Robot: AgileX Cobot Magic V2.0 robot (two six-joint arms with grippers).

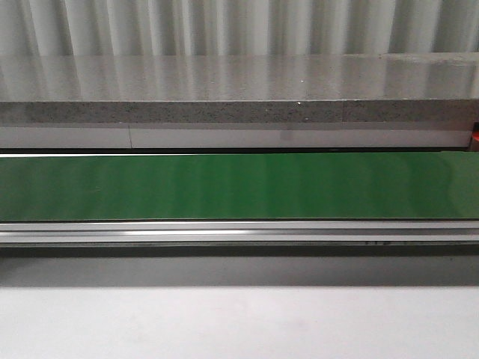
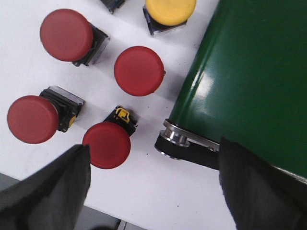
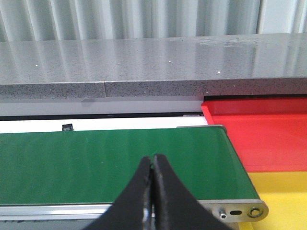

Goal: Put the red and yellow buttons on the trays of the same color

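The left pincer (image 2: 153, 191) hangs over a white surface (image 2: 144, 191) with its two dark fingers (image 2: 48, 191) wide apart. It holds nothing. Four red buttons sit on the white surface below it. The nearest red button (image 2: 106, 144) lies just beside one finger, close to the gap between the two. Another red button (image 2: 32, 119) lies off to the side, near that same finger. A third red button (image 2: 139, 70) and a fourth red button (image 2: 66, 35) lie farther from the pincer. A yellow button (image 2: 170, 10) is farthest away, right next to the green belt (image 2: 249, 81). The end of the belt, with its shiny roller (image 2: 175, 136), sits close to the other finger.

The right pincer (image 3: 152, 165) hangs over the green belt with its two fingertips pressed together. Nothing is between them. Past the end of the belt sits the red tray (image 3: 259, 136), and the yellow tray (image 3: 283, 194) touches it on the near side. Both trays are off to the side of this pincer, not under it.

In the front view, the long green belt runs across the surface, with a gray ledge (image 1: 239, 90) behind it.
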